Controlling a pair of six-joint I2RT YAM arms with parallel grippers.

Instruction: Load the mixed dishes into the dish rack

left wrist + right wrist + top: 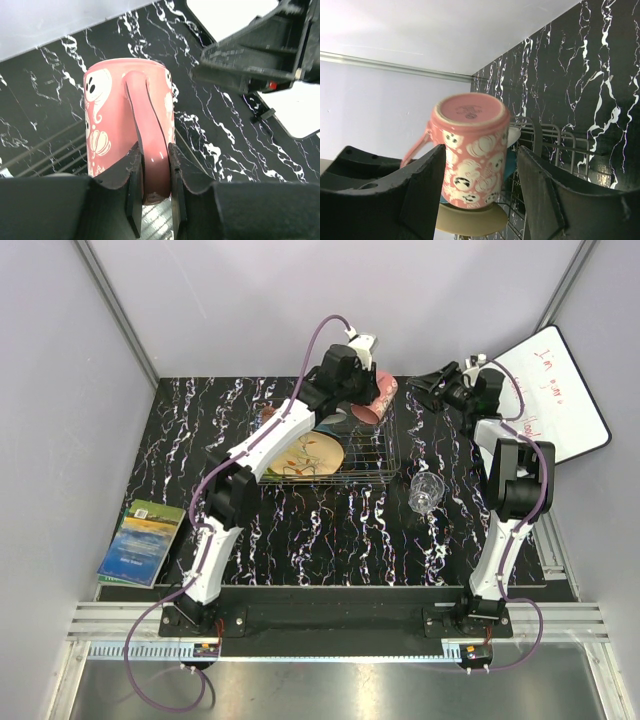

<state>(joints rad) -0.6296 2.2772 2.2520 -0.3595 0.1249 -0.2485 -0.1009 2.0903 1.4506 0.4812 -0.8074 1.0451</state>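
Fingers of the left gripper are pinched shut on the handle of the pink mug, 1 pad on each flat side of the loop, so I have it by the handle only and the body hangs free beyond the jaws. From my wrist camera the mug's long axis runs straight away from the hand, with the handle facing back toward me. The right wrist view shows its base turned up and toward that camera, so I read the mug as roughly mouth-down and tilted. From above, it sits over the far right corner of the dish rack, and the wire basket lies below it and toward the near left. The peach floral plate already leans in the rack's left half, so I judge the open slots near the right end to be the place to aim. The left arm is plainly the one to finish this, by lowering along the mug's own axis. The right gripper stands with its jaws spread and nothing in them, just beside the mug on its far right but apart from it. The clear glass waits on the table right of the rack, nearer the right arm.
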